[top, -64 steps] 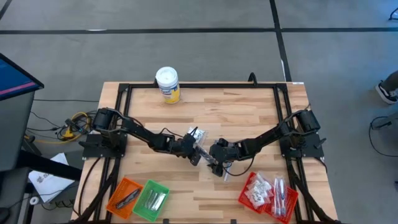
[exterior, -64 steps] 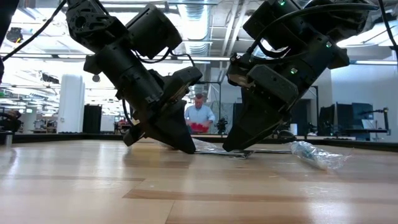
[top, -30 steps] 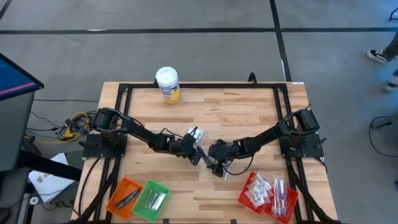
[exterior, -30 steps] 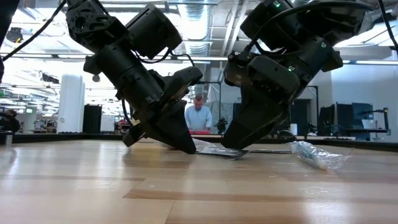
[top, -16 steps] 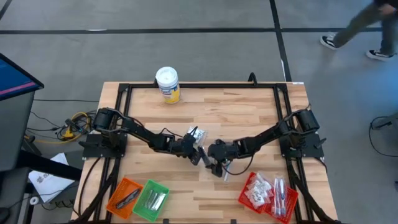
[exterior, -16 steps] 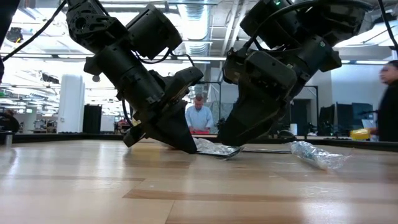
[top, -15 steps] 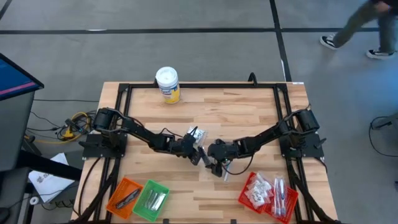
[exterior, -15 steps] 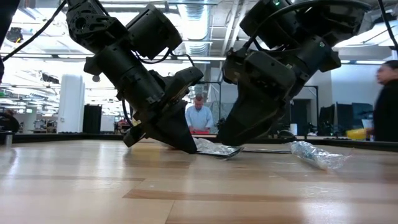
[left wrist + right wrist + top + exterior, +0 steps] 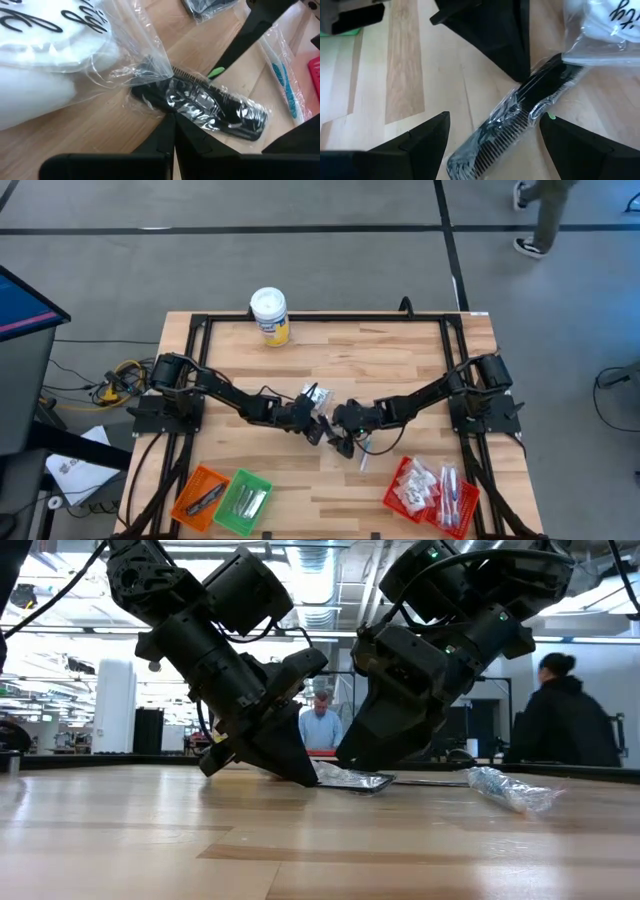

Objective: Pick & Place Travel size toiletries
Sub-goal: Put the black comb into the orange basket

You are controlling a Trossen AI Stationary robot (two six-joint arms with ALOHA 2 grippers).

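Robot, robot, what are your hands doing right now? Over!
Left gripper shut, pinning the wrapped black comb. Right gripper open, straddling the comb. White sachet overlaps its wrapper.

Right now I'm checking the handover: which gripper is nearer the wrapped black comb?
Left. The left gripper, shut, presses its fingertips on the wrapped black comb. The right gripper stands open, a finger on either side of the comb, not gripping it.

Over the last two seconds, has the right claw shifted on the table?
Yes. In the high view the right claw has slid toward the left claw, away from the red mesh basket; it straddles the black wrapped comb.
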